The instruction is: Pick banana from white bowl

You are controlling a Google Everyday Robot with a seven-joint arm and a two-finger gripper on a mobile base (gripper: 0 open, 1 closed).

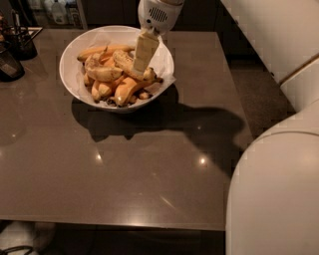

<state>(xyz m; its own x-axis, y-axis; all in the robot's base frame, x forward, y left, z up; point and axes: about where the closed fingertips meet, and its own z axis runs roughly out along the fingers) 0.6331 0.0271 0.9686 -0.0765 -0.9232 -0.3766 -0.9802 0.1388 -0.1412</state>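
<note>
Seeing end effector (140, 65) reaching down from top of view into the white bowl (70, 79), tip right at the banana (122, 60). Can't tell whether fingers are apart, together or clamped on anything; not readable from this angle. Spotting wrist housing (157, 14) directly above, over the far rim.

Placing the banana on top of the pile, near the middle, running diagonally from upper left to lower right. Pale yellow, heavily speckled, plump. Partly covered by the end effector toward its right end. Resting against neighbours: shorter pale banana (102, 73) to its left, orange-yellow bananas (127, 87) nearer the camera, one long banana (107, 50) along the far side.

Noting crinkled white paper (167, 74) lining the white bowl, poking past the rim on the right. Sitting upright on the desk (124, 169), toward the back and left of centre, with a dark shadow (199, 124) thrown to the right.

Also logging dark containers (20, 42) at the far-left desk edge, well apart from the white bowl. Seeing white robot body (274, 194) filling the right side of view.
</note>
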